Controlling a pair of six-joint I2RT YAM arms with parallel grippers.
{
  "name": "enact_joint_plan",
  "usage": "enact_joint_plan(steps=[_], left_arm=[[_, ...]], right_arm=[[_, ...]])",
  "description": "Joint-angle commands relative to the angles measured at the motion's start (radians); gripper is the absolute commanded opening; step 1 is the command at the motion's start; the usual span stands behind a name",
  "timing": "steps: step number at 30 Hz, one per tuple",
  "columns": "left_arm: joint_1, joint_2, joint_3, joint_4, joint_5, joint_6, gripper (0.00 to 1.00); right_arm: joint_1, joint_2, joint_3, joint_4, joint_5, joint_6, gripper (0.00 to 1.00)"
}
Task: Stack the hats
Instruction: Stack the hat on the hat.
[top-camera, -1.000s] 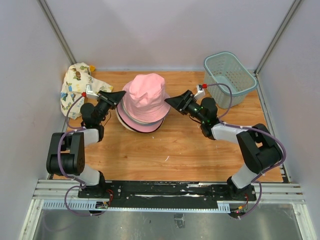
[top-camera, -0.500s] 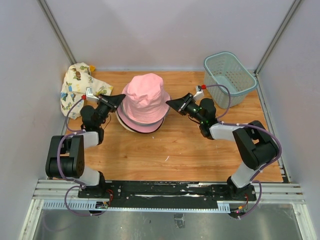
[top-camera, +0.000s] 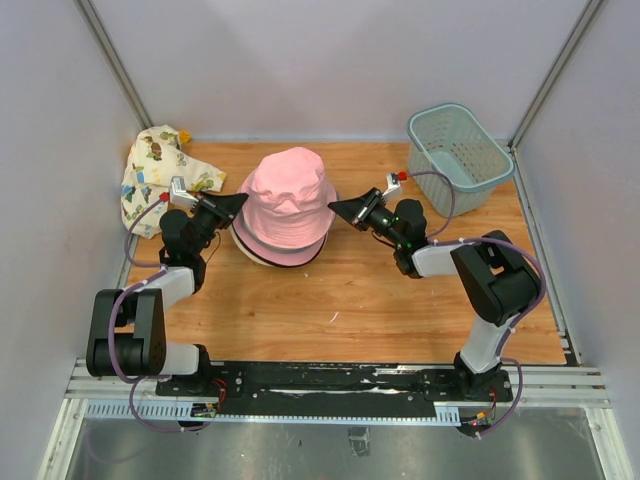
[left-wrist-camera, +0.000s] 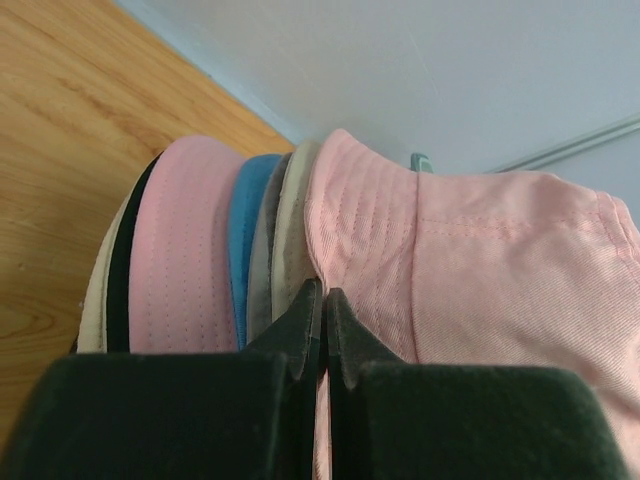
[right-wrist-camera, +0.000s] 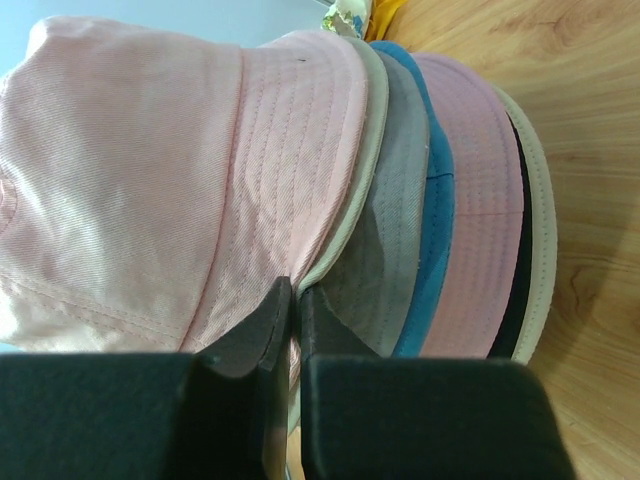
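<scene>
A stack of hats (top-camera: 283, 252) sits at the middle back of the table, with a pink hat (top-camera: 290, 190) on top. My left gripper (top-camera: 243, 201) is shut on the left side of the pink hat's brim (left-wrist-camera: 330, 240), and my right gripper (top-camera: 333, 209) is shut on its right side (right-wrist-camera: 300, 170). In the left wrist view my left gripper (left-wrist-camera: 323, 295) pinches the pink brim, with cream, grey, blue (left-wrist-camera: 252, 230), pink and black brims layered below. In the right wrist view my right gripper (right-wrist-camera: 293, 290) holds the pink brim above grey (right-wrist-camera: 395, 230), blue, pink and cream brims.
A grey-green slatted basket (top-camera: 458, 155) stands at the back right corner. A cream patterned piece of fabric (top-camera: 150, 175) lies at the back left against the wall. White walls close the table in on three sides.
Both grippers have closed on the top pink hat's brim. Both grippers have moved down slightly.
</scene>
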Motion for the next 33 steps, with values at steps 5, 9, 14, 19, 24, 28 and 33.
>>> enact_joint_plan(steps=[5,9,14,19,24,28,33], left_arm=[[0.005,0.046,-0.052,-0.166,-0.048,0.075,0.01],[0.005,0.050,-0.079,-0.148,-0.042,0.072,0.00],[0.005,0.051,-0.106,-0.135,-0.035,0.069,0.00],[0.006,0.025,-0.143,-0.127,-0.021,0.054,0.01],[0.005,-0.026,-0.201,-0.102,-0.001,0.019,0.01],[-0.001,-0.071,-0.254,-0.081,0.009,-0.014,0.00],[-0.008,-0.134,-0.285,-0.069,0.008,-0.045,0.01]], right_arm=[[0.018,0.071,-0.006,-0.046,-0.015,-0.039,0.01],[0.019,0.080,-0.015,-0.042,-0.016,-0.048,0.01],[0.021,0.092,-0.019,-0.045,-0.018,-0.056,0.01],[0.019,0.096,0.032,-0.109,-0.018,-0.079,0.01],[0.014,0.114,0.160,-0.248,-0.020,-0.126,0.01],[0.013,0.163,0.278,-0.342,-0.020,-0.146,0.01],[0.013,0.201,0.366,-0.393,-0.023,-0.156,0.01]])
